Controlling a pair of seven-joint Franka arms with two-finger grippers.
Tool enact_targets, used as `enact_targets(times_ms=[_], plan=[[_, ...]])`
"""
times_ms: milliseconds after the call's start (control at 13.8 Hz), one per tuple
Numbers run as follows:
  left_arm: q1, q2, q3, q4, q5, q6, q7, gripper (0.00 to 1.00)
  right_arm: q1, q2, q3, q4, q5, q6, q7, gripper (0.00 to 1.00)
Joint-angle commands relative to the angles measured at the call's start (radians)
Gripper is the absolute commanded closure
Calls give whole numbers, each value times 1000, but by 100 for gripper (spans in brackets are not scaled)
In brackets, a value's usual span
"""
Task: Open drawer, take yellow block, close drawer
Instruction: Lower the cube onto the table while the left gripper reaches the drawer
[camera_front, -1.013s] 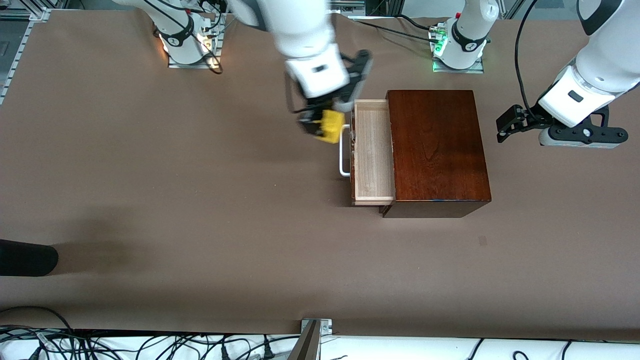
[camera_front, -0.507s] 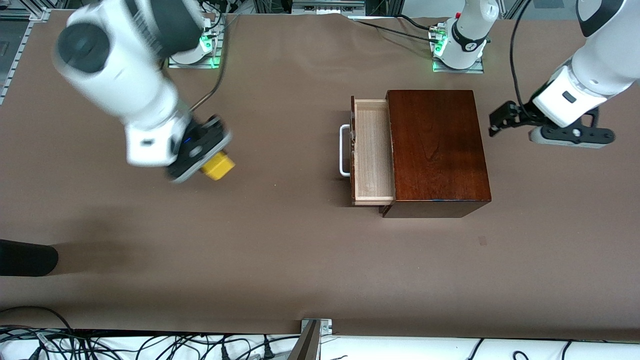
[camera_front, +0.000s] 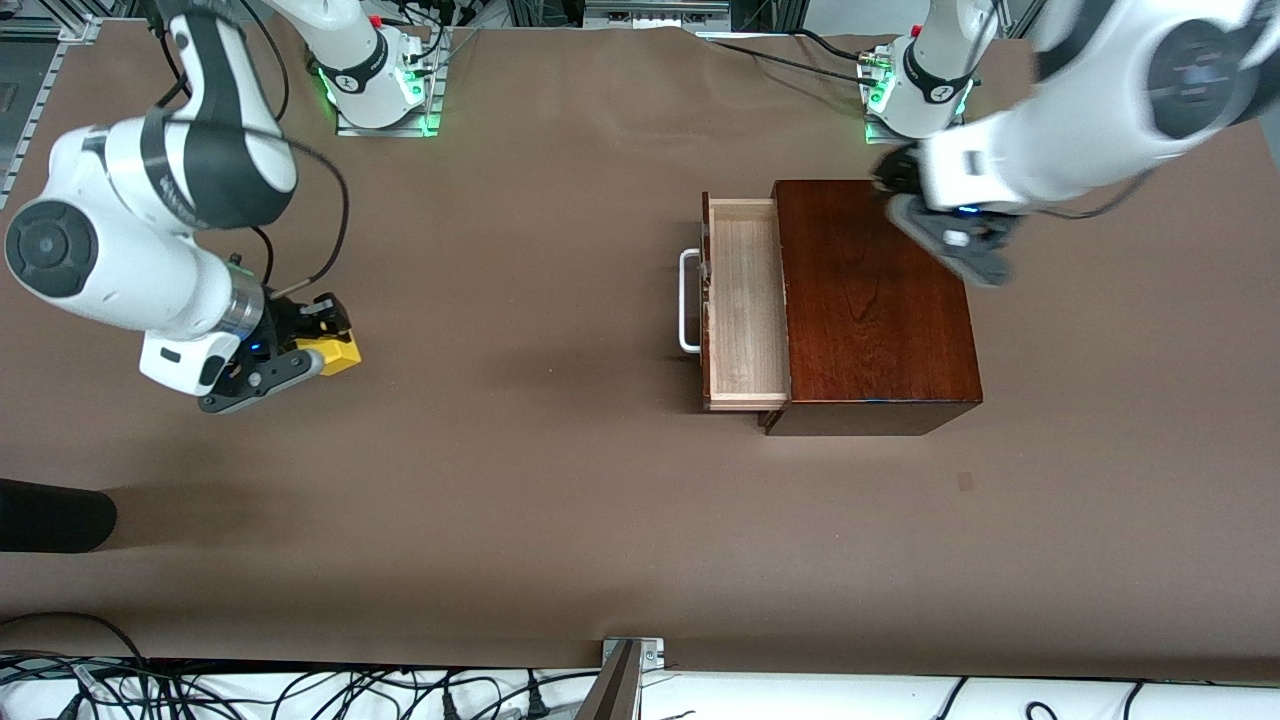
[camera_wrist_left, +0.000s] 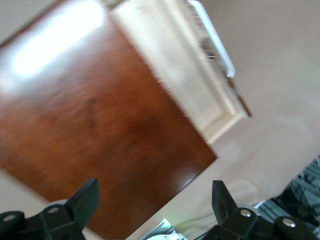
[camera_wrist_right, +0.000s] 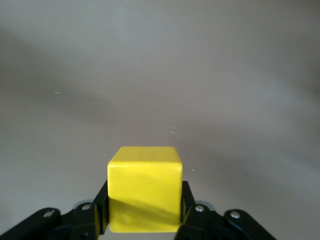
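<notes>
Over the bare brown table (camera_front: 520, 500), my right gripper (camera_front: 318, 340) clamps the small, rigid, light-looking yellow cube (camera_front: 338, 352) squarely by two flat sides, while my left gripper (camera_wrist_left: 155, 200), fingers spread, hangs above the glossy reddish-brown wooden box (camera_front: 875, 300) with its pale drawer (camera_front: 745, 300) open.

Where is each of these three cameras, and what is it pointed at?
Front view: high across the table, facing both arms' bases; shows the open drawer and both arms.
Left wrist view: on the left arm, over the wooden box; left gripper open.
Right wrist view: right gripper clamping the yellow block.
Front and left wrist views share the drawer.
</notes>
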Motion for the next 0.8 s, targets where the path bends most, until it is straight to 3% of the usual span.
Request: enact_targets(times_ms=[0, 145, 507, 724], plan=[[-121, 113, -17, 139, -20, -33, 35, 0, -12, -45, -16, -162, -1, 121, 42, 100], [-198, 187, -15, 229, -19, -35, 34, 0, -12, -30, -16, -205, -3, 190, 114, 100], [-276, 314, -17, 316, -65, -10, 84, 0, -11, 26, -16, -355, -4, 424, 185, 100], [-332, 371, -17, 322, -33, 117, 216, 0, -11, 47, -16, -432, -3, 528, 237, 100]])
